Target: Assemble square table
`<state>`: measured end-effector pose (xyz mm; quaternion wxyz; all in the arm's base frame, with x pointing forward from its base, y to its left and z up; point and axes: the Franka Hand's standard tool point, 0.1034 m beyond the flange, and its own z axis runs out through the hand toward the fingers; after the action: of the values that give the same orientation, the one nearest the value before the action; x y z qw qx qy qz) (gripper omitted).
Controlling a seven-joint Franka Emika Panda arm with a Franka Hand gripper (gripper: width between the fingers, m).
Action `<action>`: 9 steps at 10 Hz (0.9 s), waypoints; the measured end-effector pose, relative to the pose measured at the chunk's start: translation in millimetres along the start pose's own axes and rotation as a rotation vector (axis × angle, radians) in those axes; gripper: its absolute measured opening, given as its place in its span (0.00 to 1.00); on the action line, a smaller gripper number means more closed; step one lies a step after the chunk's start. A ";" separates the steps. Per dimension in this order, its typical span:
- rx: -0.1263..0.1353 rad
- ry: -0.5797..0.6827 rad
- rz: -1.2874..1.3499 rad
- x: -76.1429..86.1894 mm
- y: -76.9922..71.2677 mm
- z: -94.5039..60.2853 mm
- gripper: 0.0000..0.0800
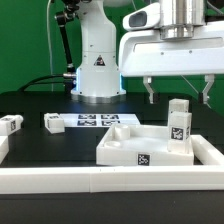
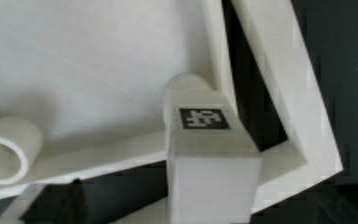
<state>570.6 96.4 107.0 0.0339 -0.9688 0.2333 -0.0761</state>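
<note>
The white square slab (image 1: 135, 147) lies on the black table with its recessed face up and a tag on its front edge. Two white tagged legs stand on its right side in the exterior view, one nearer (image 1: 180, 128) and one behind it (image 1: 178, 106). My gripper (image 1: 177, 93) hangs open just above them, with one finger on each side of the rear leg's top. In the wrist view a tagged leg (image 2: 206, 135) rises from the slab's corner (image 2: 87, 70) toward the camera, between my open gripper's (image 2: 197, 214) fingers. The slab's hollow round socket (image 2: 5, 152) shows at the edge.
Two loose tagged legs (image 1: 10, 124) (image 1: 53, 122) lie at the exterior view's left. The marker board (image 1: 98, 121) lies flat behind the slab. A long white border wall (image 1: 110, 181) runs along the front and up the right side (image 2: 282, 90). The robot's base (image 1: 97, 70) stands behind.
</note>
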 end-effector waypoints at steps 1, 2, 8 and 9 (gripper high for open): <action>0.000 0.000 -0.002 0.0 0.6 0.0 0.81; -0.001 0.001 -0.092 -0.8 9.0 -1.4 0.81; -0.015 -0.006 -0.292 7.4 52.5 0.6 0.81; -0.017 -0.013 -0.286 6.6 55.0 1.7 0.81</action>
<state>552.1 44.6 100.7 0.0158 -0.9929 0.0932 -0.0719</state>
